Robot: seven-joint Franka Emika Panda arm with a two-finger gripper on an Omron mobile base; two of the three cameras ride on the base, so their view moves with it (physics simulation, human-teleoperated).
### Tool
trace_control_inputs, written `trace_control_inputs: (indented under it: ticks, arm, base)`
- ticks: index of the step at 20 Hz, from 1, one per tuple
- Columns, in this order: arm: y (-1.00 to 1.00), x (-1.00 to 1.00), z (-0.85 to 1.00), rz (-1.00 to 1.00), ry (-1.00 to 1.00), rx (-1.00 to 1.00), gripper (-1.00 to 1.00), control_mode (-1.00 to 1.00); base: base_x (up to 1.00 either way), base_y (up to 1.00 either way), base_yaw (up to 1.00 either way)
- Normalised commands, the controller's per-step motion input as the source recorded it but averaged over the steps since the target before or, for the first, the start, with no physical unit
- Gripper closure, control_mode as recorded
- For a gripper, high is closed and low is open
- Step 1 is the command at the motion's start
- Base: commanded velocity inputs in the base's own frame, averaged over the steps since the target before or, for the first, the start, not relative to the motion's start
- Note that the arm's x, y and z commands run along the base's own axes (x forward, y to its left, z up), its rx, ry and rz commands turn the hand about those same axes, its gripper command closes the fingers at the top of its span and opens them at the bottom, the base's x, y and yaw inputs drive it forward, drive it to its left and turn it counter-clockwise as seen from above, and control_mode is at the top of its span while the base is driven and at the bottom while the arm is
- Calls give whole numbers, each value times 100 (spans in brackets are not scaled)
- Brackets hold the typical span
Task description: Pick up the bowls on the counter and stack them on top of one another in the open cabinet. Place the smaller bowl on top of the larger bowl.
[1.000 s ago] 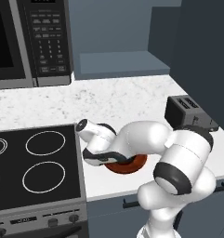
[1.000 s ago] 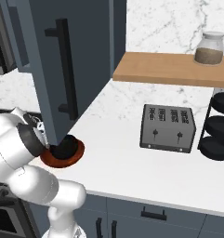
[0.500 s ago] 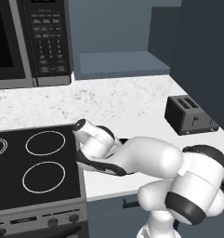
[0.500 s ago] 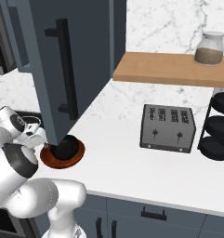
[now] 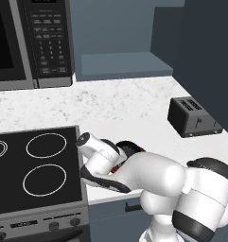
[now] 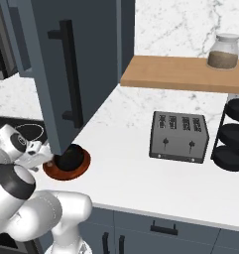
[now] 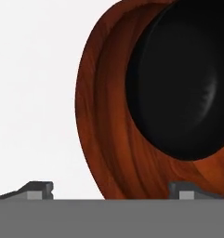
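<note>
Left base cam first: my arm is folded low over the front edge of the white marble-look table [image 5: 134, 101], right beside the black stovetop with white ring burners [image 5: 37, 165]. Just past the wrist I can spot a sliver of the wide reddish-brown wood-grain bowl [image 5: 116, 168] with the small glossy black bowl [image 5: 130, 147] on it. The slate blue-grey open cabinet [image 5: 120, 66] with its paler shelf board is at the back, and a dark grey toaster [image 5: 193, 116] is off to the stovetop's far right.

Right base cam: the black bowl [image 6: 71, 157] sits inside the brown bowl [image 6: 66, 170], both on the table [image 6: 141, 173] near the stovetop, below the cabinet door. The hand [image 6: 39, 155] is just beside the brown bowl's rim, on the stovetop side.

Hand cam: the brown bowl [image 7: 108, 116] is huge and close, with the black bowl [image 7: 183, 88] nested in it. The fingertips [image 7: 36, 189] stand wide apart with the brown bowl's rim between them, so the hand is released, not gripping anything.
</note>
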Motion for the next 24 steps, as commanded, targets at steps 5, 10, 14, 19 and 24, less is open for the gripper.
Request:
trace_control_inputs:
  ticks: [5, 10, 14, 19, 24]
  arm:
    - [0, 16, -27, 0, 0, -5, -100, -100]
    - [0, 18, -49, 0, 0, -10, 100, -100]
    - [0, 2, -9, 0, 0, -3, 100, -100]
    - [0, 0, 11, 1, -2, 0, 100, -100]
    - [0, 0, 91, 11, -8, 0, 100, -100]
  base:
    - [0, 0, 0]
    - [0, 0, 0]
    - [0, 0, 0]
    - [0, 0, 0]
    - [0, 0, 0]
